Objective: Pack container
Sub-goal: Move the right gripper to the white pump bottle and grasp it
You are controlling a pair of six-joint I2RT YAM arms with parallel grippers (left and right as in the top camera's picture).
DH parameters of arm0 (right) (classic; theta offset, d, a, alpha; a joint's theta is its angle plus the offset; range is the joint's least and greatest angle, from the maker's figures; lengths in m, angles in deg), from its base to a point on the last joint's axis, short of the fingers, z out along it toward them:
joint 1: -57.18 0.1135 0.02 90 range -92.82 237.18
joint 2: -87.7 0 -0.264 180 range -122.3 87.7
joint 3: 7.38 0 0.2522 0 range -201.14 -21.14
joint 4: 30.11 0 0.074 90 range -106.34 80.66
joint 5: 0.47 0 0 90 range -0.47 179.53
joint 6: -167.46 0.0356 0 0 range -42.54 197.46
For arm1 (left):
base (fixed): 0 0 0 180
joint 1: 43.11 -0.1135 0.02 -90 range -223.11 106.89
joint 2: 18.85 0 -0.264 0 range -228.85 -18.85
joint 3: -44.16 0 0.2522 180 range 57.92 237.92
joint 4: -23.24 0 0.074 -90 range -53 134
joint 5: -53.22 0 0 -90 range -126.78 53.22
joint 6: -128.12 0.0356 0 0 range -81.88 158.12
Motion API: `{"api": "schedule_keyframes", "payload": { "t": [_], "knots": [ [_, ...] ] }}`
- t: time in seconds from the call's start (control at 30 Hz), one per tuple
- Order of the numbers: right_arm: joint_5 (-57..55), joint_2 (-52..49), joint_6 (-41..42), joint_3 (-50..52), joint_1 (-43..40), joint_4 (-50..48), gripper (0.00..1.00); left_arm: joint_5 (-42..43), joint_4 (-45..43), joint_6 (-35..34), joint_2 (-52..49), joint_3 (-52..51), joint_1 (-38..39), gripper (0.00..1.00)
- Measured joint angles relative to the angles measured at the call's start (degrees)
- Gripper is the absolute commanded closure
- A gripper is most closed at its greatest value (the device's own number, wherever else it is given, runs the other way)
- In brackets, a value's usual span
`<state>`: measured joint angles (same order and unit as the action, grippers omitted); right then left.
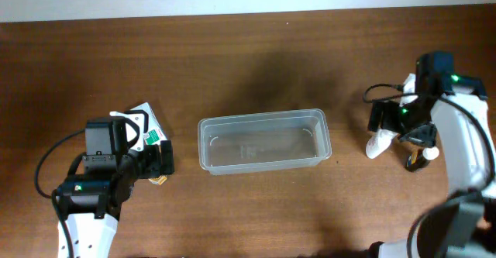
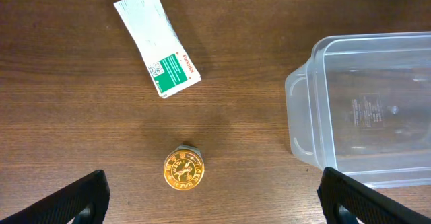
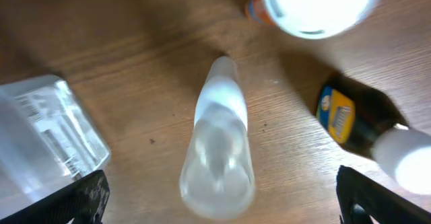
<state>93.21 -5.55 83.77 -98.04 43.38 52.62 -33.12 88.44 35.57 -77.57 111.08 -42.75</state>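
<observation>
Both grippers spread wide, nothing held. Left gripper [image 2: 215, 207] above small round gold-lidded jar [image 2: 183, 169]; white-and-green paper packet [image 2: 158, 70] beyond. Right gripper [image 3: 222, 207] above translucent white tapered bottle [image 3: 217, 150], standing upright; dark yellow-labelled bottle [image 3: 347, 120] beside. Clear rectangular plastic container [image 1: 203, 143] mid-table, between arms.

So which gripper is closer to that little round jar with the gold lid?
Left. The left gripper hangs open over the gold-lidded jar; the right gripper is beyond the clear plastic tub, over a clear bottle.
</observation>
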Motion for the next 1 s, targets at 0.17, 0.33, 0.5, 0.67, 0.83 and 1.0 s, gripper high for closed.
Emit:
{"api": "schedule_keyframes", "payload": {
  "t": [0.17,0.33,0.5,0.67,0.83,1.0],
  "knots": [
    [0.6,-6.4,0.2,0.0,0.0,-1.9,0.29,0.0,0.0,0.0,0.0,0.0,0.0,0.00],
    [0.8,-7.6,0.5,0.0,0.0,-3.0,0.45,0.0,0.0,0.0,0.0,0.0,0.0,0.01],
    [0.7,-7.6,0.6,0.0,0.0,-3.3,0.58,0.0,0.0,0.0,0.0,0.0,0.0,0.01],
    [0.7,-7.6,0.8,0.0,0.0,-3.3,0.65,0.0,0.0,0.0,0.0,0.0,0.0,0.01],
    [0.7,-7.6,0.8,0.0,0.0,-3.3,0.73,0.0,0.0,0.0,0.0,0.0,0.0,0.01],
    [0.5,-7.6,0.7,-0.2,0.0,-3.2,0.80,0.0,0.0,0.0,0.0,0.0,0.0,0.01]
  ]
}}
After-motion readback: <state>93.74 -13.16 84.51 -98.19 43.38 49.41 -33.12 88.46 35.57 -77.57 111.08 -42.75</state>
